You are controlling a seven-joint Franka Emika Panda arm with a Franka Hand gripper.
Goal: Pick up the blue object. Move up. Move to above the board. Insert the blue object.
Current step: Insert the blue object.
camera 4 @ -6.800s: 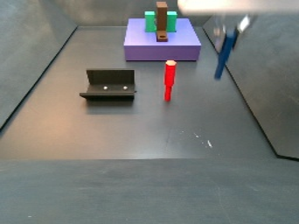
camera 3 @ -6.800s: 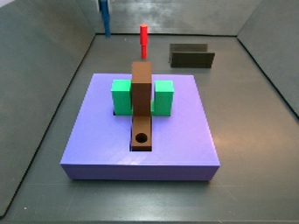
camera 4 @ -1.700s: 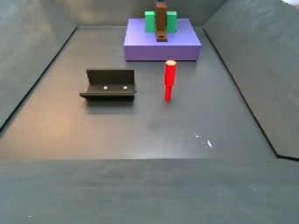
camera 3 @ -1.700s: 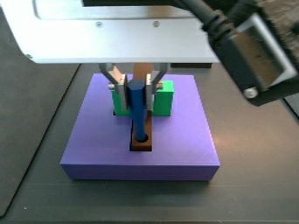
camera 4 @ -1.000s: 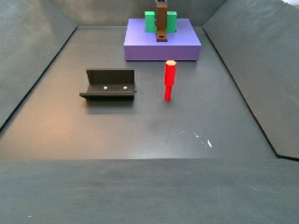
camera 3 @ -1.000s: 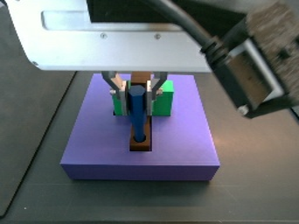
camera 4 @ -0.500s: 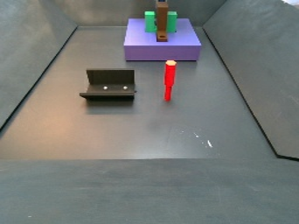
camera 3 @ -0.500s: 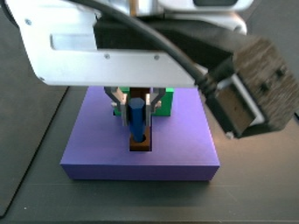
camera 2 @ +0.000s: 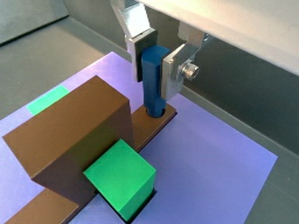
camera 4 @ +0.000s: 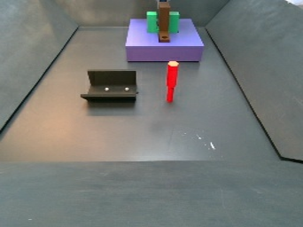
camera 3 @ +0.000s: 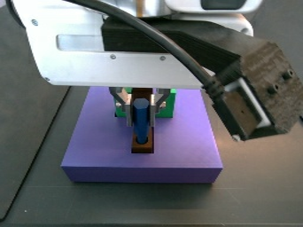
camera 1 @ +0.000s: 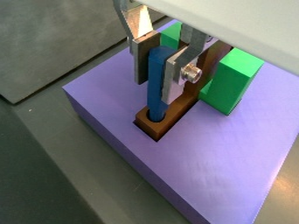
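My gripper [camera 1: 158,93] is shut on the blue peg [camera 1: 153,107], a thin upright cylinder. The peg's lower end sits in the round hole at the end of the brown plank [camera 1: 170,122]. Both wrist views show this; in a wrist view the peg [camera 2: 152,105] stands between the fingers of the gripper [camera 2: 153,88] over the plank [camera 2: 70,140]. A green block [camera 1: 233,77] clasps the plank. In a side view the gripper [camera 3: 141,106] hangs over the plank [camera 3: 143,147] with the peg [camera 3: 142,129] pointing down into it.
The plank and green block [camera 2: 119,179] rest on a large lavender slab [camera 3: 142,167]. In a side view a red peg [camera 4: 172,82] stands on the floor in front of the slab [camera 4: 166,49], with the fixture [camera 4: 110,85] beside it. Grey walls ring the floor.
The gripper has moved down over the plank with the blue peg in it, and the peg's lower end has gone into the hole. The red peg and the fixture have not moved.
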